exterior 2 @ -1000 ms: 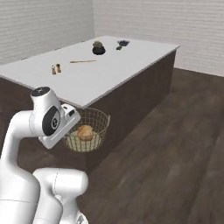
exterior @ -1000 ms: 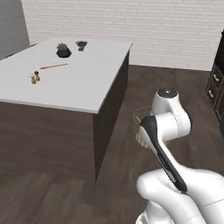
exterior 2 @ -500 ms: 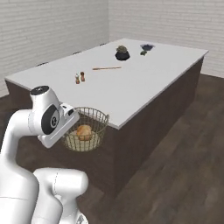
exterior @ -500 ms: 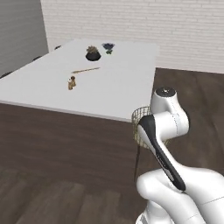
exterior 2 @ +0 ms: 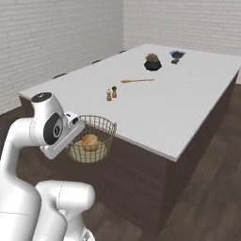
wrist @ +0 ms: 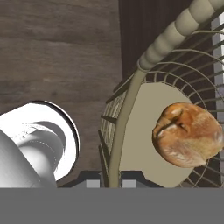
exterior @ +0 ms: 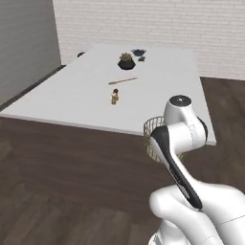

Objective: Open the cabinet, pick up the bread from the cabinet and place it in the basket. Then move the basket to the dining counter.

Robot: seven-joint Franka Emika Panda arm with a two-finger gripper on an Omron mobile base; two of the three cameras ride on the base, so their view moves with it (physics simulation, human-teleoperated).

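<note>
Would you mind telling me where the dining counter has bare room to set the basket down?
The dining counter is bare along its near edge, from the basket up to the two small shakers. Its right side is also free. The far end is more crowded: a wooden stick, a dark pot and a dark bowl.

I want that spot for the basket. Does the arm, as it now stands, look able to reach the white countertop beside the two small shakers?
Probably not yet. The gripper, shut on the round tan wire-mesh basket, hangs in front of the white dining counter edge; the shakers stand farther in.
</note>
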